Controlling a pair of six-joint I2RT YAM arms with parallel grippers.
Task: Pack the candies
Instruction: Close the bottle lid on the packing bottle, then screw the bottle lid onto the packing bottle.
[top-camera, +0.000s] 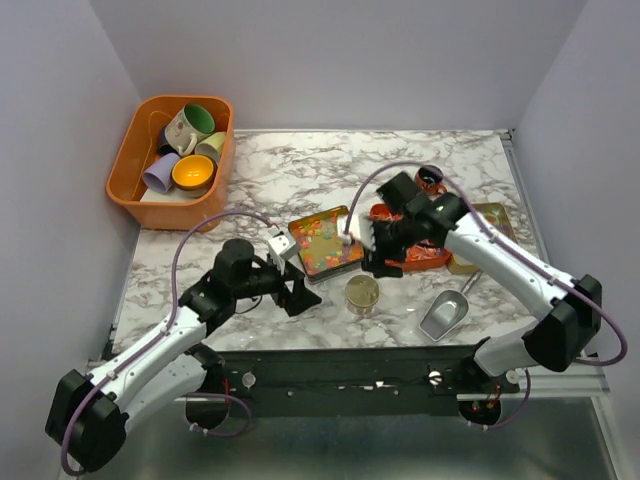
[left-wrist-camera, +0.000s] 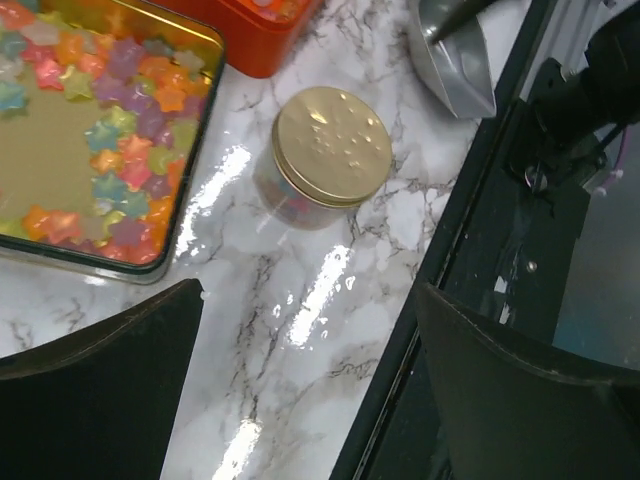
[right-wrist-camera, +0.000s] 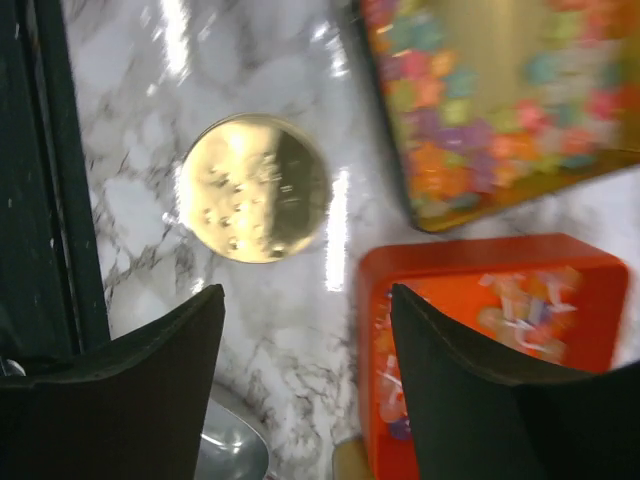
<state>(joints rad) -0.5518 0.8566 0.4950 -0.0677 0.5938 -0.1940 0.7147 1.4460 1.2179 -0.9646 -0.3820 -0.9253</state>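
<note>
Small star-shaped candies (top-camera: 322, 238) in mixed colours lie in an open gold tin; they also show in the left wrist view (left-wrist-camera: 120, 140) and the right wrist view (right-wrist-camera: 470, 110). More candies (right-wrist-camera: 520, 310) lie in an orange tin (top-camera: 418, 255). A small jar with a gold lid (top-camera: 362, 293) stands in front of the tins, holding some candies (left-wrist-camera: 295, 208). My left gripper (top-camera: 300, 296) is open and empty, low over the table left of the jar (left-wrist-camera: 330, 150). My right gripper (top-camera: 374, 250) is open and empty, above the orange tin's left edge (right-wrist-camera: 372, 330) and the bare table beside the jar lid (right-wrist-camera: 255, 188).
A metal scoop (top-camera: 445, 313) lies right of the jar. An orange bin (top-camera: 130, 150) with mugs stands at the back left. Another gold tin (top-camera: 492, 225) and a small dark jar (top-camera: 430, 180) lie at the right. The table's front edge (left-wrist-camera: 450, 250) is close to the left gripper.
</note>
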